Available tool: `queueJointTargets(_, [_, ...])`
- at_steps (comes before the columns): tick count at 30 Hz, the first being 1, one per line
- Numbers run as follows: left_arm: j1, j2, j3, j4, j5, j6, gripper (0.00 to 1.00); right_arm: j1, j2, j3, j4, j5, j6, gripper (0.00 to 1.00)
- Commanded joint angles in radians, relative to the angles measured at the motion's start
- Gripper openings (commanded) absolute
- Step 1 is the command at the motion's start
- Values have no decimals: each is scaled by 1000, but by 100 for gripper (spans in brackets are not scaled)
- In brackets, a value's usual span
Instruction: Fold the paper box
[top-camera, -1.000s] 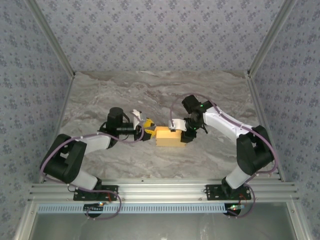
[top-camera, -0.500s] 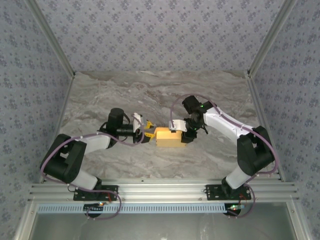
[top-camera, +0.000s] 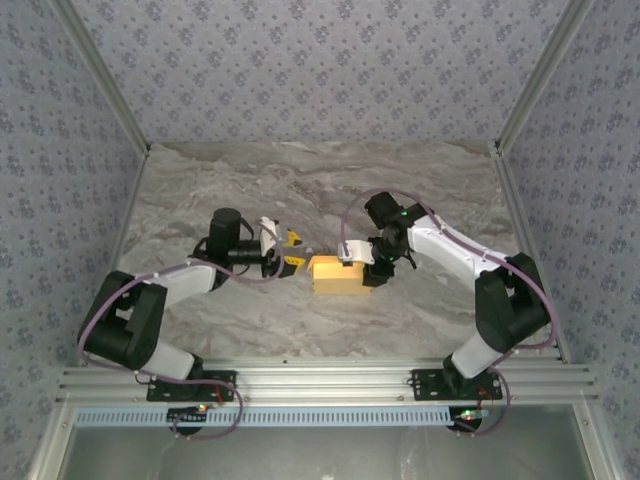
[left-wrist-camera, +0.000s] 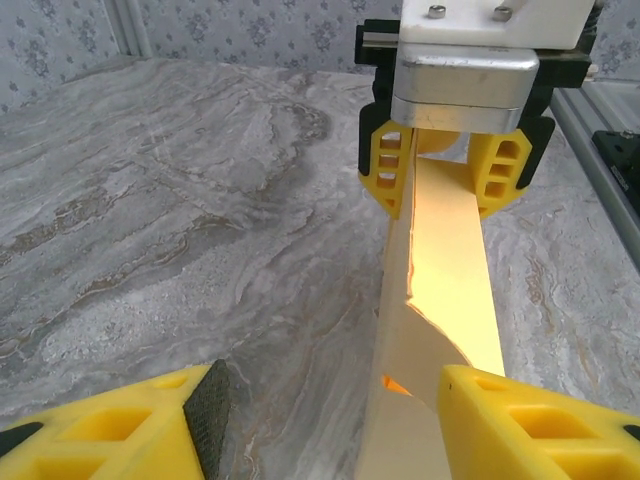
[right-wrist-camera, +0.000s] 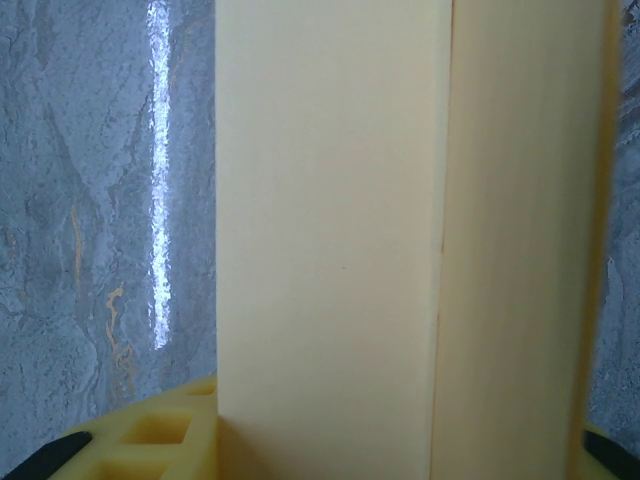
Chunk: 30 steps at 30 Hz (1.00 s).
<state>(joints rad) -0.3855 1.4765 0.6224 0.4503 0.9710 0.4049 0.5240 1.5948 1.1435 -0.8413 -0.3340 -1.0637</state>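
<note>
Grey marbled bench (top-camera: 300, 180), veined pale. Yellow-orange paper box (top-camera: 335, 277) sat on it near the middle, standing on its edge.

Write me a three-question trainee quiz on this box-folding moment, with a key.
1. On the left gripper, how do the jaws stand?
2. Which gripper clamps the paper box? A) the left gripper B) the right gripper C) both
3. True or false: the paper box lies spread out as a flat, unfolded sheet.

Key: 1. Open, apart, at the near end of the box. 2. B. 3. False; it is folded into a rectangular box shape.
</note>
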Motion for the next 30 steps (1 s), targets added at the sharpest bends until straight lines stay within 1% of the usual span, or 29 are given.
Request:
queueJointTargets(1, [-44, 23, 51, -79, 25, 66, 59, 5, 21, -42, -99, 36, 6, 30])
queueJointTargets(2, [-59, 33, 57, -88, 29, 73, 59, 5, 21, -41, -99, 39, 5, 30])
queueJointTargets(5, [-68, 55, 66, -87, 78, 75, 59, 3, 19, -41, -99, 38, 8, 31])
queueJointTargets(8, [-69, 54, 71, -116, 85, 102, 57, 3, 19, -43, -96, 38, 10, 30])
queueJointTargets(10, [-67, 51, 77, -136, 105, 123, 51, 3, 21, -44, -91, 38, 12, 30])
queueJointTargets(14, [-70, 60, 108, -239, 155, 210, 47, 6, 27, -38, -91, 43, 14, 31])
queueJointTargets(18, [-77, 81, 150, -367, 177, 310, 37, 18, 26, -45, -81, 53, 4, 31])
queueJointTargets(20, [-79, 85, 158, -399, 194, 325, 38, 19, 24, -46, -82, 50, 2, 31])
queueJointTargets(23, [-77, 62, 164, -448, 230, 359, 45, 14, 26, -44, -94, 49, -3, 30])
queueJointTargets(25, [-69, 28, 160, -492, 239, 402, 47, 13, 24, -46, -96, 48, -6, 30])
queueJointTargets(28, [-37, 1, 152, -501, 241, 429, 52, 10, 25, -47, -95, 43, -12, 30])
queueJointTargets(30, [-8, -8, 160, -535, 238, 456, 54, 8, 27, -47, -97, 47, -13, 30])
